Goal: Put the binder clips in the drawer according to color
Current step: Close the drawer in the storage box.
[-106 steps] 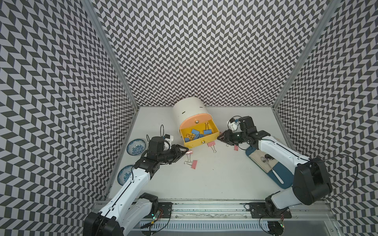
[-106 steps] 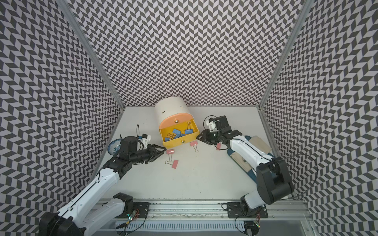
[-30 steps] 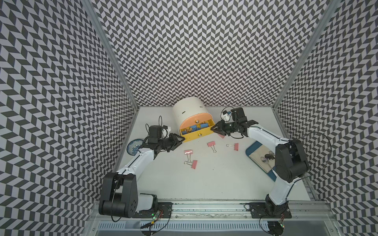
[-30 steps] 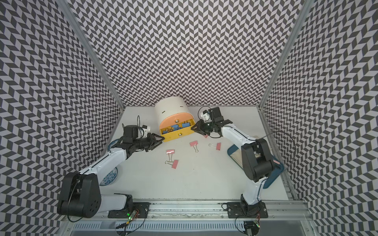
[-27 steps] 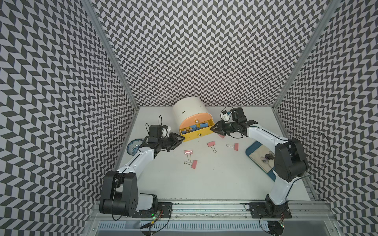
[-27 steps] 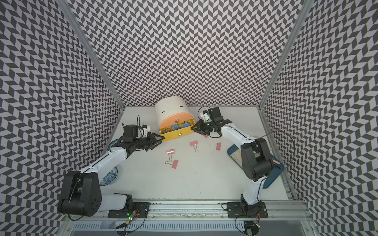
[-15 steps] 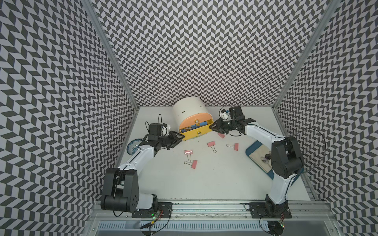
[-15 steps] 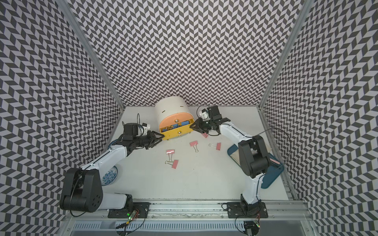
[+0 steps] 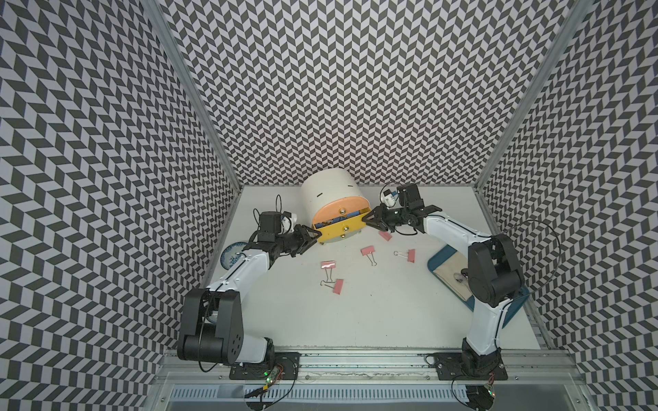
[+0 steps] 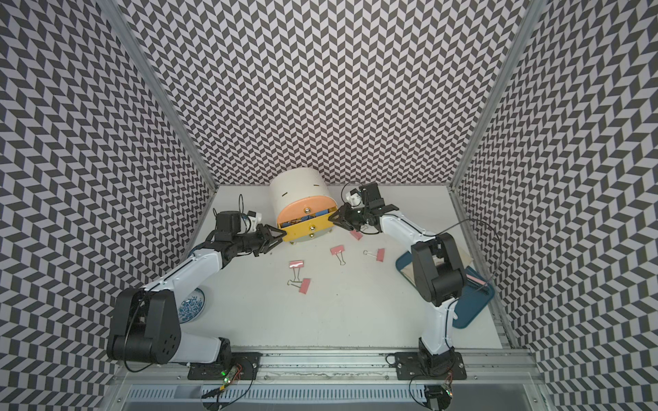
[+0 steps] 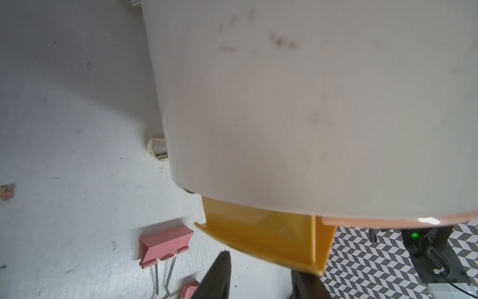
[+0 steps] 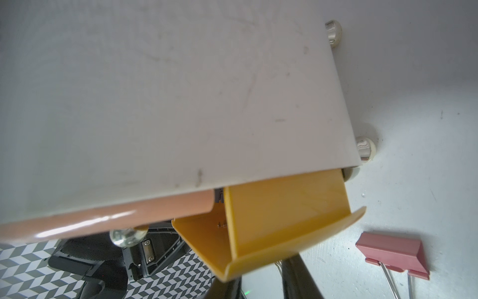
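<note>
**Mia:** Blue and white, way over at 9 o'clock on the table point(image 9: 356, 320). What is that?

**Ben:** A little bowl point(image 9: 230, 252), right beside the left arm.

**Mia:** And the left gripper point(image 9: 316, 237)?

**Ben:** Its two fingers are a bit apart and hold nothing. The tips sit at the 9 o'clock end of the yellow drawer point(image 9: 341, 231). They look like they touch it.

**Mia:** Where is the drawer?

**Ben:** In the middle of the round white box point(image 9: 325, 192), at the table's 12 o'clock. It sticks out only a little. Through the gap on top you can see blue clips point(image 9: 338, 219) inside. I cannot count them.

**Mia:** Are any clips outside?

**Ben:** Five pink clips point(image 9: 367, 251) lie on the table, in both top views. Two are at the drawer's 6 o'clock, close together, and their wire loops seem to touch. One is at 5 o'clock. One is just under the right gripper point(image 9: 366, 221). The last one is farther out at 4 o'clock, and its loops point to 9 o'clock.

**Mia:** How is the right gripper?

**Ben:** Its fingers are a little apart too, and they squeeze nothing. The tips are at the drawer's 3 o'clock end.

**Mia:** And far right?

**Ben:** A dark blue tray point(image 9: 436, 265) at the table's 3 o'clock, partly behind the right arm.
</note>
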`<action>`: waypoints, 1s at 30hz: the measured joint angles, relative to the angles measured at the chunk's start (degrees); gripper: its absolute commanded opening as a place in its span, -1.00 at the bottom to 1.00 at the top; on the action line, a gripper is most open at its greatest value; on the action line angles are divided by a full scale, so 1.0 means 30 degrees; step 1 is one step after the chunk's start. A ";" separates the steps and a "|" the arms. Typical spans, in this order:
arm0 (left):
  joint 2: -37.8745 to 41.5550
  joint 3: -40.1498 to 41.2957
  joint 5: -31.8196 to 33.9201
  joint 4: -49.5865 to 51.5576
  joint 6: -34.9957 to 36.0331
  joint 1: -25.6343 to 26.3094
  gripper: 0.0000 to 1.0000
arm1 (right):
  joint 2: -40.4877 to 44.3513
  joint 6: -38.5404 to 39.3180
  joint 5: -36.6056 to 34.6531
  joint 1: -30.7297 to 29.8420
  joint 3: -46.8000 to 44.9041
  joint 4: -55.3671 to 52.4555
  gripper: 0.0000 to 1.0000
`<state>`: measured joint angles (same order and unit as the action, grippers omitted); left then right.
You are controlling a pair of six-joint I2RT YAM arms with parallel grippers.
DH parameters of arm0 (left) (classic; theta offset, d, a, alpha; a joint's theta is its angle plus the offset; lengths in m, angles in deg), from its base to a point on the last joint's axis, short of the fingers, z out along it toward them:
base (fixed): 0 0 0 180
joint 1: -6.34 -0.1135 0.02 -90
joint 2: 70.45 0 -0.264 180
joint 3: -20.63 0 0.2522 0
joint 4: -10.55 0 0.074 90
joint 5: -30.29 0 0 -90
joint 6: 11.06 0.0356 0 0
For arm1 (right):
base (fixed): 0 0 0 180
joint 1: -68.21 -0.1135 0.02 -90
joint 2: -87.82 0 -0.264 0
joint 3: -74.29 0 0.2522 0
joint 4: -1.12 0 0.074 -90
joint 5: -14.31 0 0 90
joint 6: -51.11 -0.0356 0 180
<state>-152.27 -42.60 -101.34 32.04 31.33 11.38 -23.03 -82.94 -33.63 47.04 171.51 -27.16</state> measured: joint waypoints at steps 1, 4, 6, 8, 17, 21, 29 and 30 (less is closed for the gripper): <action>-0.0044 -0.0066 0.0000 -0.0007 -0.0007 -0.0036 -0.16 | -0.0051 -0.0058 0.0022 -0.0007 0.0029 0.0036 -0.39; -0.0240 -0.0109 0.0044 -0.0087 -0.0007 -0.0153 -0.16 | -0.0226 -0.0313 0.0117 -0.0007 0.0131 0.0291 -0.39; -0.0437 -0.0117 0.0066 -0.0087 -0.0015 -0.0197 -0.16 | -0.0321 -0.0459 0.0153 -0.0007 0.0153 0.0444 -0.39; -0.0670 -0.0138 0.0095 -0.0087 -0.0007 -0.0240 -0.16 | -0.0386 -0.0641 0.0204 -0.0007 0.0160 0.0525 -0.39; -0.1020 -0.0335 0.0306 -0.0051 -0.0146 -0.0627 -0.15 | -0.0583 -0.1319 0.0408 -0.0175 0.0160 0.1275 -0.39; -0.1115 -0.0423 0.0335 -0.0066 -0.0248 -0.0838 -0.15 | -0.0605 -0.1596 0.0430 -0.0248 0.0160 0.1552 -0.39; -0.1158 -0.0444 0.0342 -0.0138 -0.0364 -0.0940 -0.15 | -0.0787 -0.2135 0.0481 -0.0270 0.0160 0.2069 -0.39; -0.1158 -0.0444 0.0342 -0.0138 -0.0364 -0.0940 -0.15 | -0.0823 -0.2200 0.0495 -0.0270 0.0160 0.2135 -0.39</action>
<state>-155.74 -43.94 -100.31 31.63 30.23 8.56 -25.50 -89.54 -32.14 46.23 171.99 -20.76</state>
